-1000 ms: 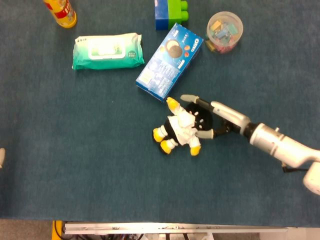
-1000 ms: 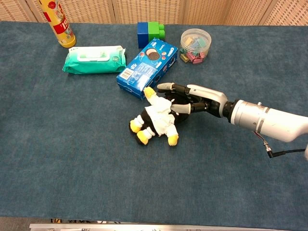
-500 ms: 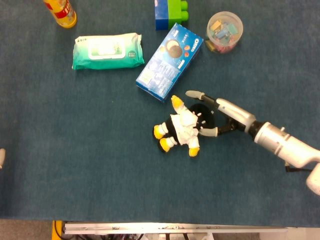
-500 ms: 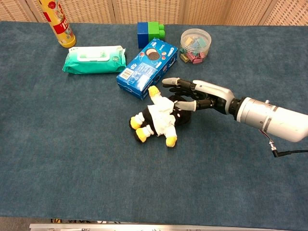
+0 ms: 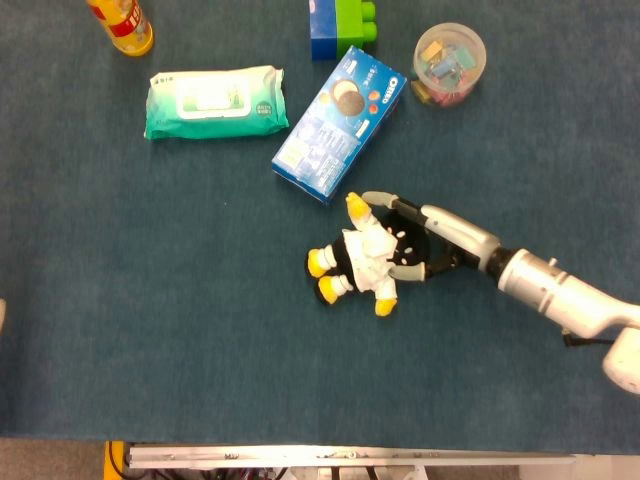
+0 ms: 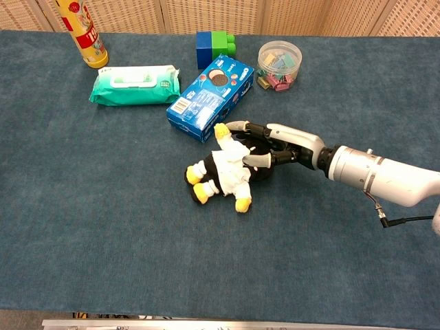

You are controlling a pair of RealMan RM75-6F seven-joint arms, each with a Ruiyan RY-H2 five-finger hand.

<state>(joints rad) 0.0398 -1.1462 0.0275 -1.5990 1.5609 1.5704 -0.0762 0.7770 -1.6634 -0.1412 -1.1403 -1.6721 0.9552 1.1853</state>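
Contact confirmed: my right hand [image 6: 271,150] lies against the back and head side of the plush toy [image 6: 223,173], fingers wrapped part way round its dark body, thumb side near the raised yellow-tipped arm. In the head view the same right hand [image 5: 420,240] cups the plush toy [image 5: 362,256] from the right. I judge the fingers closed on the toy, though the toy rests on the surface [image 6: 103,227] and is not lifted.

Change noted: half a second ago my fingers were spread and standing a little off the toy; they have since drawn in and down onto it. The toy has turned slightly, its lower yellow foot shifted. I read this as the grasp being taken, with the lift not yet made.

Position of the toy: mid-surface, just below the lower corner of the blue biscuit box [image 6: 210,98], close but apart from it. Wet wipes pack [image 6: 135,84] lies further left.

My left hand shows only as a fingertip at the left edge of the head view.
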